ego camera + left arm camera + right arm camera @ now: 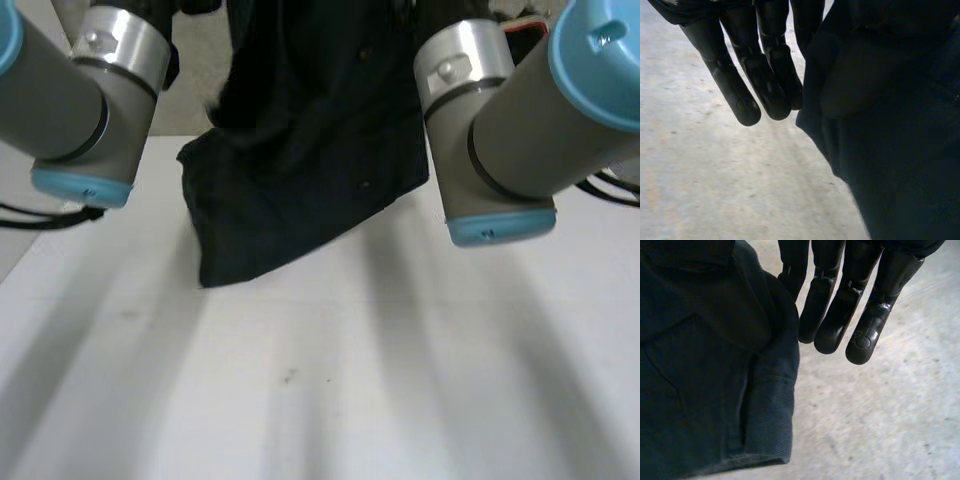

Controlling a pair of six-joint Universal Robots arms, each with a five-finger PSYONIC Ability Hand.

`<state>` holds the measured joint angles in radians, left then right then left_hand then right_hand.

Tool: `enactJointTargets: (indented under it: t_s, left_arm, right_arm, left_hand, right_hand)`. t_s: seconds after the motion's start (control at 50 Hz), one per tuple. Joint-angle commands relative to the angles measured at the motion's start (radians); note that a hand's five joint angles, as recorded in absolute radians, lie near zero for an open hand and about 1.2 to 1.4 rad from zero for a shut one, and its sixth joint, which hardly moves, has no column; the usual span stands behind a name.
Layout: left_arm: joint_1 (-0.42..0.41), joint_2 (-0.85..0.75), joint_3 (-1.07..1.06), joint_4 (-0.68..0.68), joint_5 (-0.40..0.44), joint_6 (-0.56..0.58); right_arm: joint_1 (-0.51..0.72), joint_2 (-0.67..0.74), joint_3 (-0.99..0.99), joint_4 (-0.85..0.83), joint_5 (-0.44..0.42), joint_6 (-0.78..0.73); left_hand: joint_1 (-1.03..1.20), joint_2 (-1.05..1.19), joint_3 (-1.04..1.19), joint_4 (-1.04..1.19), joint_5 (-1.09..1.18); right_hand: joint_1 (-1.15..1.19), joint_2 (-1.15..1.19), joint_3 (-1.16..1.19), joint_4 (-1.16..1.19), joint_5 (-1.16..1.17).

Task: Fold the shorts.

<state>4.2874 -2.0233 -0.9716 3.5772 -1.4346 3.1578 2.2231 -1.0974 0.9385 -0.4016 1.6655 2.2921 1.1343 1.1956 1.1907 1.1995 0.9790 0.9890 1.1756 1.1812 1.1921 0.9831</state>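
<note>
Over table (400, 380): shorts (300, 190) (corner touching), left hand (767, 75), right hand (840, 315) pinching.

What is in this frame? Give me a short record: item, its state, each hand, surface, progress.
item: dark shorts
state: upper part raised, lower corner down at the table
left hand: beside an edge of the shorts; the cloth hides whether it grips
right hand: beside a hemmed edge of the shorts; the grip is hidden there too
surface: white table
progress: no finished fold visible yet
</note>
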Motion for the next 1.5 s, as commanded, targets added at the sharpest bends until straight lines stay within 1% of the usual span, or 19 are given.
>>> enactJointTargets:
  t_s: [0.02, 0.14, 0.26, 0.34, 0.44, 0.5, 0.58, 0.66, 0.82, 0.92, 1.0, 1.08, 1.16, 1.32, 1.4, 1.44, 1.46, 1.48, 1.5]
  left_arm:
    - [0.045, 0.067, -0.287, -0.009, 0.17, -0.027]
    - [0.061, 0.112, -0.553, -0.026, 0.278, -0.01]
    - [0.071, 0.14, -0.728, -0.049, 0.29, 0.05]
    - [0.071, 0.189, -0.8, -0.069, 0.289, 0.166]
    - [0.074, 0.302, -0.834, -0.144, 0.273, 0.321]
    - [0.075, 0.362, -0.831, -0.19, 0.261, 0.346]
    - [0.075, 0.459, -0.826, -0.259, 0.208, 0.323]
    - [0.051, 0.515, -0.826, -0.281, 0.14, 0.225]
    - [0.002, 0.532, -0.783, -0.281, -0.078, -0.146]
    - [-0.085, 0.379, -0.707, -0.302, -0.173, -0.301]
    - [-0.167, 0.264, -0.664, -0.346, -0.269, -0.309]
    - [-0.195, 0.174, -0.645, -0.362, -0.396, -0.318]
    - [-0.219, 0.098, -0.641, -0.368, -0.48, -0.321]
    - [-0.256, 0.042, -0.659, -0.368, -0.549, -0.315]
    - [-0.239, 0.026, -0.644, -0.365, -0.58, -0.303]
    - [-0.212, 0.026, -0.641, -0.365, -0.575, -0.303]
    - [-0.177, 0.028, -0.638, -0.365, -0.564, -0.3]
    - [-0.16, 0.034, -0.638, -0.367, -0.555, -0.297]
    - [-0.147, 0.038, -0.638, -0.368, -0.543, -0.292]
  right_arm:
    - [0.001, -0.049, 0.245, 0.076, -0.009, 0.038]
    - [-0.013, -0.056, 0.477, 0.173, -0.02, 0.075]
    - [-0.031, -0.061, 0.637, 0.162, -0.07, 0.132]
    - [-0.046, -0.062, 0.686, 0.147, -0.107, 0.144]
    - [-0.063, -0.101, 0.714, 0.142, -0.113, 0.161]
    - [-0.063, -0.133, 0.727, 0.138, -0.116, 0.175]
    - [-0.065, -0.17, 0.738, 0.126, -0.116, 0.178]
    - [-0.065, -0.206, 0.744, 0.124, -0.116, 0.178]
    - [-0.054, -0.237, 0.764, 0.109, -0.116, 0.176]
    - [-0.053, -0.237, 0.769, 0.102, -0.113, 0.172]
    - [-0.053, -0.237, 0.77, 0.102, -0.113, 0.172]
    - [-0.053, -0.237, 0.77, 0.102, -0.112, 0.17]
    - [-0.051, -0.237, 0.77, 0.102, -0.107, 0.17]
    - [-0.053, -0.236, 0.772, 0.102, -0.107, 0.172]
    - [-0.053, -0.239, 0.772, 0.104, -0.105, 0.172]
    - [-0.054, -0.242, 0.764, 0.109, -0.105, 0.172]
    - [-0.056, -0.243, 0.76, 0.112, -0.104, 0.173]
    - [-0.059, -0.248, 0.754, 0.115, -0.104, 0.172]
    - [-0.062, -0.251, 0.749, 0.116, -0.105, 0.172]
  left_hand:
    - [0.262, 0.201, 0.206, 0.197, 0.243]
    - [0.262, 0.201, 0.206, 0.197, 0.243]
    - [0.262, 0.201, 0.206, 0.197, 0.243]
    - [0.233, 0.172, 0.177, 0.168, 0.214]
    - [-0.405, -0.467, -0.462, -0.471, -0.425]
    - [-0.457, -0.518, -0.513, -0.522, -0.476]
    - [-0.548, -0.609, -0.604, -0.613, -0.567]
    - [-0.568, -0.63, -0.625, -0.634, -0.588]
    - [-0.56, -0.621, -0.616, -0.625, -0.579]
    - [-0.56, -0.621, -0.616, -0.625, -0.579]
    - [-0.592, -0.653, -0.648, -0.657, -0.611]
    - [-0.648, -0.709, -0.704, -0.713, -0.667]
    - [-0.712, -0.773, -0.768, -0.777, -0.731]
    - [-0.8, -0.862, -0.857, -0.866, -0.82]
    - [-0.646, -0.707, -0.702, -0.711, -0.665]
    - [-0.315, -0.376, -0.371, -0.38, -0.334]
    - [0.137, 0.076, 0.081, 0.072, 0.118]
    - [0.261, 0.199, 0.204, 0.196, 0.242]
    - [0.262, 0.201, 0.206, 0.197, 0.243]
  right_hand:
    - [0.407, 0.221, 0.215, 0.204, 0.239]
    - [0.407, 0.221, 0.215, 0.204, 0.239]
    - [0.407, 0.221, 0.215, 0.204, 0.239]
    - [0.407, 0.221, 0.215, 0.204, 0.239]
    - [0.407, 0.221, 0.215, 0.204, 0.239]
    - [0.407, 0.221, 0.215, 0.204, 0.239]
    - [0.407, 0.221, 0.215, 0.204, 0.239]
    - [0.407, 0.221, 0.215, 0.204, 0.239]
    - [0.407, 0.221, 0.215, 0.204, 0.239]
    - [0.407, 0.221, 0.215, 0.204, 0.239]
    - [0.407, 0.221, 0.215, 0.204, 0.239]
    - [0.407, 0.221, 0.215, 0.204, 0.239]
    - [0.407, 0.221, 0.215, 0.204, 0.239]
    - [0.407, 0.221, 0.215, 0.204, 0.239]
    - [0.407, 0.221, 0.215, 0.204, 0.239]
    - [0.407, 0.221, 0.215, 0.204, 0.239]
    - [0.407, 0.221, 0.215, 0.204, 0.239]
    - [0.407, 0.221, 0.215, 0.204, 0.239]
    - [0.407, 0.221, 0.215, 0.204, 0.239]
